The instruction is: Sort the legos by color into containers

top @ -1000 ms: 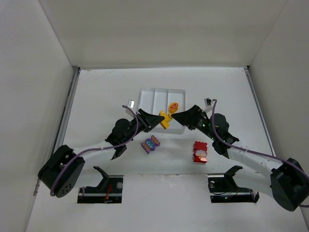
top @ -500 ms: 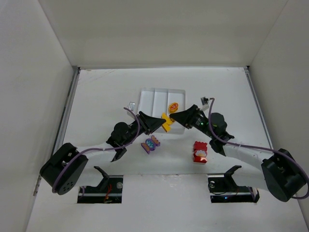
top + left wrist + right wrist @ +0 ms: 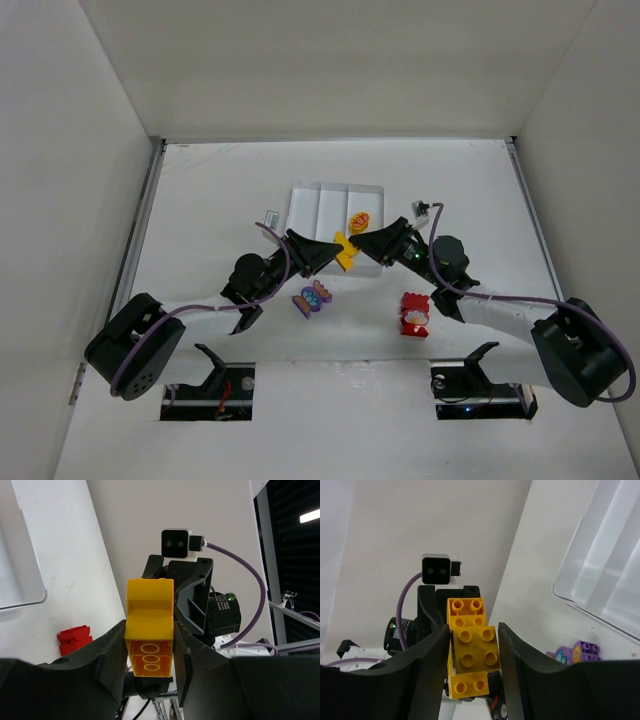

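A yellow lego (image 3: 345, 250), a short brick stacked on a longer one, hangs above the table just in front of the white tray (image 3: 335, 185) whose long compartments are the containers. My left gripper (image 3: 333, 253) is shut on it from the left, the brick's hollow underside (image 3: 149, 665) facing that wrist camera. My right gripper (image 3: 361, 244) meets it from the right, its fingers against both sides of the studded top (image 3: 472, 647). A yellow-orange printed lego (image 3: 359, 221) lies in the tray's right compartment. A purple lego (image 3: 312, 297) and a red lego (image 3: 414, 314) lie on the table.
The two wrists face each other closely over the table's middle, each camera seeing the other (image 3: 176, 542) (image 3: 439, 569). White walls enclose the table on three sides. The arm bases and two dark cut-outs sit at the near edge.
My right gripper has narrowed from wide open onto the yellow lego that the left gripper holds. Both arms edged slightly closer together.
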